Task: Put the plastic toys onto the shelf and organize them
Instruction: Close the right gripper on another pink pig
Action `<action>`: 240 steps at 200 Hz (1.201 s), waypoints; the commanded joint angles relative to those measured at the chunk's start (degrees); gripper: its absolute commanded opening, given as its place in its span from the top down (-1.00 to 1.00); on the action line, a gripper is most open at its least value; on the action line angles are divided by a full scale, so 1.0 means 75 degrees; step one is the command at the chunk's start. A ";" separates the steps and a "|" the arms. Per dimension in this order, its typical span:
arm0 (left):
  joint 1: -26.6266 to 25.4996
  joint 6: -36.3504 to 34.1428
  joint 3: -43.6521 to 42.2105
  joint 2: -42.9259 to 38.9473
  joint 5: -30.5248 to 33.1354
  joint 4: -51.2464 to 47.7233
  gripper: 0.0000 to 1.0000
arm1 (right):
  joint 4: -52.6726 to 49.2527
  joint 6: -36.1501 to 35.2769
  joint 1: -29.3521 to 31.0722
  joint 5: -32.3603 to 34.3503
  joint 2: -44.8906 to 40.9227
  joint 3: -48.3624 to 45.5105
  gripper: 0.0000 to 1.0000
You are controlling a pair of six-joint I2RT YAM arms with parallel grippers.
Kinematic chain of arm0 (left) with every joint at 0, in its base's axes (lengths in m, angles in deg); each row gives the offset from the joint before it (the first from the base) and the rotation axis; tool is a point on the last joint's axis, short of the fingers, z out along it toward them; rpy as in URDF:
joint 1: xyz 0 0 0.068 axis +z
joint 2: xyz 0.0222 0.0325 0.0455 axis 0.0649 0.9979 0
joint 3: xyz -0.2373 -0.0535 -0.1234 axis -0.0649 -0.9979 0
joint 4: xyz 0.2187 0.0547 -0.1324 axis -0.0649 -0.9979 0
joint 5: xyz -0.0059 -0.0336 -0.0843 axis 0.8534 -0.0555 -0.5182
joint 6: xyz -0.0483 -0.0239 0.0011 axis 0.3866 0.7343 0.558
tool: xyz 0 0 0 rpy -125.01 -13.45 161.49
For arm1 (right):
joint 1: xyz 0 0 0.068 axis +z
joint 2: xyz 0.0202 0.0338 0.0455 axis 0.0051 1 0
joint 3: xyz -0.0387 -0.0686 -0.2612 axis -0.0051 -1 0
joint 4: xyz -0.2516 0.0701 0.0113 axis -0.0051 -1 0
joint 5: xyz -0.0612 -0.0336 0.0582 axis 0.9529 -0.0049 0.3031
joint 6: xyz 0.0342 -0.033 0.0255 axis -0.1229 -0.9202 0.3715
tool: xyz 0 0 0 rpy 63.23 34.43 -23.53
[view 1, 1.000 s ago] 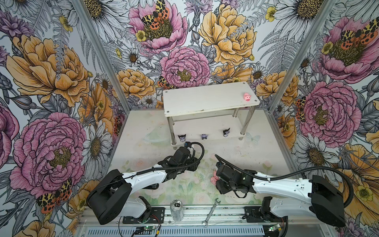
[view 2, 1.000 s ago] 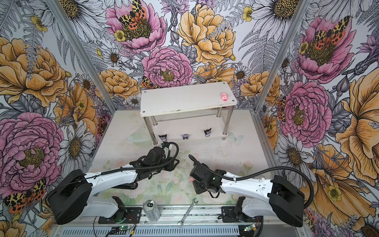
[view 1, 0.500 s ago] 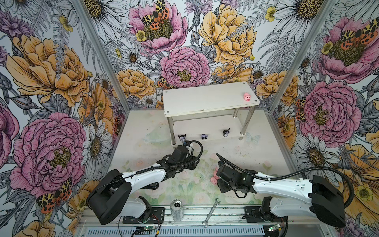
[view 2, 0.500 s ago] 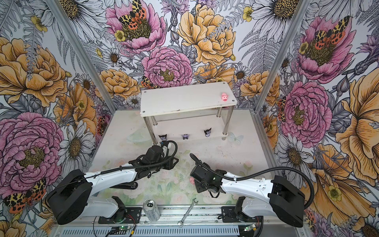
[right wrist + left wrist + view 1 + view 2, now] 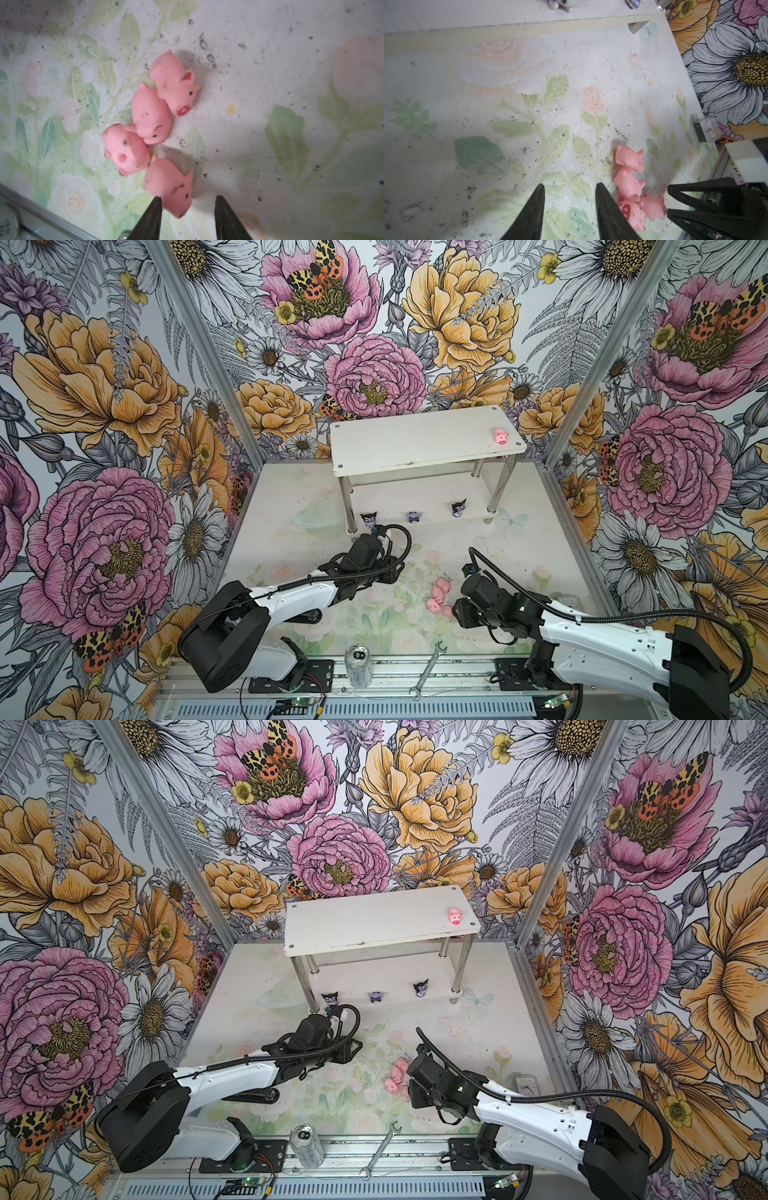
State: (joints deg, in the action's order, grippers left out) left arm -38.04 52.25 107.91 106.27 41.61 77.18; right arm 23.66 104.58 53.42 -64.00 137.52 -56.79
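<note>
The white two-tier shelf (image 5: 415, 443) stands at the back in both top views. One pink pig (image 5: 500, 436) sits on its top tier at the right end. Three dark pointed-ear figurines (image 5: 413, 516) stand along the lower tier. Several pink pigs (image 5: 151, 116) lie bunched on the flowered mat. My right gripper (image 5: 188, 207) is open, and the nearest pig (image 5: 170, 187) has its head between the fingers, against one finger and apart from the other. My left gripper (image 5: 569, 197) is open over bare mat, with the pig cluster (image 5: 629, 182) just beside one finger.
A silver drink can (image 5: 358, 664) and a silver wrench (image 5: 428, 668) lie on the front rail. A small clear box (image 5: 528, 1083) sits near the right wall. Floral walls close in three sides. The two arms face each other across the pigs.
My right gripper's jaws have narrowed around the nearest pig's head, and the arm has edged to the right. The left arm has barely shifted.
</note>
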 commanded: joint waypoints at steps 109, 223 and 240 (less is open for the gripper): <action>0.0062 -0.0048 -0.0069 -0.0147 -0.0128 0.0194 0.16 | 0.2929 0.0390 -0.0210 -0.1256 0.1388 -0.0748 0.45; 0.0064 0.0021 0.0115 0.0293 -0.0386 0.0500 0.16 | 0.1729 -0.0670 -0.0133 0.2670 -0.0549 -0.0636 0.67; 0.0039 -0.0010 0.0165 0.0328 -0.0379 0.0501 0.16 | 0.2712 -0.1015 -0.0018 0.2960 -0.0084 -0.0823 0.62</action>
State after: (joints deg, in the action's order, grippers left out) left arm -38.04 52.45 107.80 108.28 40.37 79.10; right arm 35.07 101.41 52.26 -50.56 133.63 -62.00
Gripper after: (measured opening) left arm 0.421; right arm 0.174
